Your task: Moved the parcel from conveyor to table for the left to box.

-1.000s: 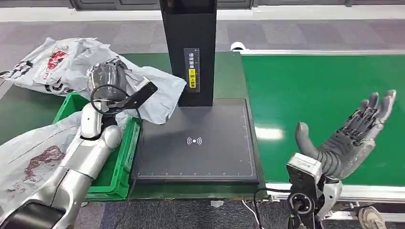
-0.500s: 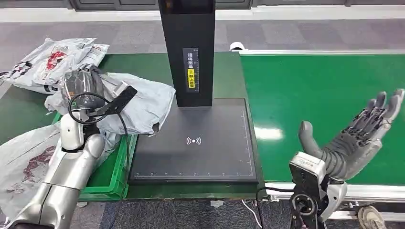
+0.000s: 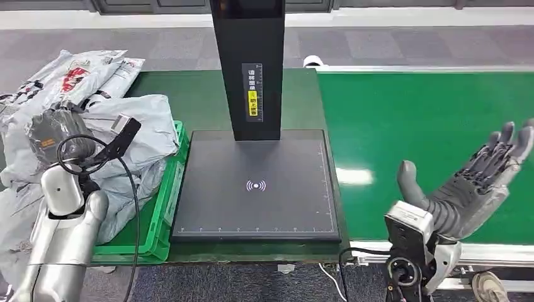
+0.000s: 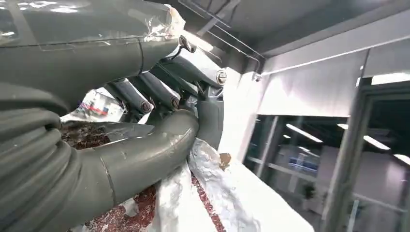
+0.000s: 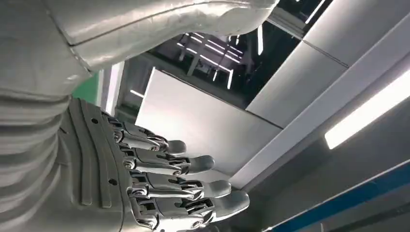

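Over the green bin, left hand half-hidden, gripping parcel

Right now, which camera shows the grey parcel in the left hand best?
Head view: the grey parcel lies over the green box, left hand gripping it. Left wrist view gives crumpled wrap close up; right wrist view faces elsewhere.

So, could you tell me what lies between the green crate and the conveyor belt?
In the head view, the black scanner platform with its upright column lies between the green crate and the conveyor belt; the platform's surface is bare.
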Motion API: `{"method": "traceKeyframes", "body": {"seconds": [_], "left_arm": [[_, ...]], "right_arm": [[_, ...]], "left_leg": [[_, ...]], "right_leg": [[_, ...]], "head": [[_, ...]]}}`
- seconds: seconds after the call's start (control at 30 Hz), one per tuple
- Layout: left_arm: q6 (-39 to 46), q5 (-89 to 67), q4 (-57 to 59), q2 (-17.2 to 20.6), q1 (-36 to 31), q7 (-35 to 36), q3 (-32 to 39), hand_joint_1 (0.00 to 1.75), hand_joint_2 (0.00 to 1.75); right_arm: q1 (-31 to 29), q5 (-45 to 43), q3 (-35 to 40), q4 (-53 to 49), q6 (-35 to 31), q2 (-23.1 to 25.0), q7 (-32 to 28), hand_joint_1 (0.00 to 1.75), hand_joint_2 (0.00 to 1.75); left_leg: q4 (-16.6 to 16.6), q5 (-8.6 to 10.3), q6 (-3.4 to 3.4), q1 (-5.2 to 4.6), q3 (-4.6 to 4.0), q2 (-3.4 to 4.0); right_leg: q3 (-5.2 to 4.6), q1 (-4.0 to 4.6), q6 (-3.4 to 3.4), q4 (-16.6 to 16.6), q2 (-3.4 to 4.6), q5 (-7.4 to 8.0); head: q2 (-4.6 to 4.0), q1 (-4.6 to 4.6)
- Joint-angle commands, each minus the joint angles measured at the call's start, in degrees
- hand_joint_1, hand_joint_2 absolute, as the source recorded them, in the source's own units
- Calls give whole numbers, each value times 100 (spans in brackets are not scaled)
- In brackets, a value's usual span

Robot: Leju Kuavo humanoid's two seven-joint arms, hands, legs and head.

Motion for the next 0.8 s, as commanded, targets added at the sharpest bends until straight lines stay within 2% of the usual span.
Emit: {"method": "traceKeyframes", "body": {"seconds": [0.03, 0.17, 0.23, 0.27, 0.3, 0.57, 0.8], "left_arm": [[-153, -128, 315, -161, -169, 68, 348, 159, 175], [-153, -128, 315, -161, -169, 68, 348, 159, 175], [-153, -128, 315, -161, -169, 68, 348, 159, 175], [-153, -128, 315, -161, -169, 68, 348, 19, 175], [-105, -125, 305, -171, -158, 36, 344, 0, 175], [-474, 185, 674, -389, -414, -228, 121, 0, 175], [-782, 758, 1095, -489, -752, -557, -530, 0, 175]], "right_arm": [[-202, 16, -112, 132, 17, -208, 63, 0, 175], [-202, 16, -112, 132, 17, -208, 63, 0, 175], [-202, 16, -112, 132, 17, -208, 63, 0, 175], [-202, 16, -112, 132, 17, -208, 63, 0, 175], [-177, -1, -123, 99, 17, -196, 45, 0, 175], [-203, -30, -161, 169, 17, -171, -35, 0, 175], [-220, 7, -191, 200, 17, -140, -27, 0, 175]], "left_leg": [[-3, 1, 2, 4, 5, -4], [-20, 3, 4, 10, 24, -2], [-2, -1, 2, 4, 6, -2], [-7, 0, 3, 5, 11, -4], [-12, 1, 3, 6, 17, -2], [-4, 3, 4, 6, 8, -19], [-5, 8, 4, 8, 6, -33]], "right_leg": [[9, 6, -1, -7, -8, 0], [33, 13, -4, -30, -13, 4], [10, 7, -1, -7, -7, 0], [16, 8, -2, -12, -10, 0], [22, 10, -2, -19, -10, 2], [18, 9, -1, -12, -26, 0], [19, 10, -1, -14, -41, 0]], "head": [[0, 0], [2, 0], [2, 0], [0, 0], [0, 0], [0, 0], [2, 0]]}}
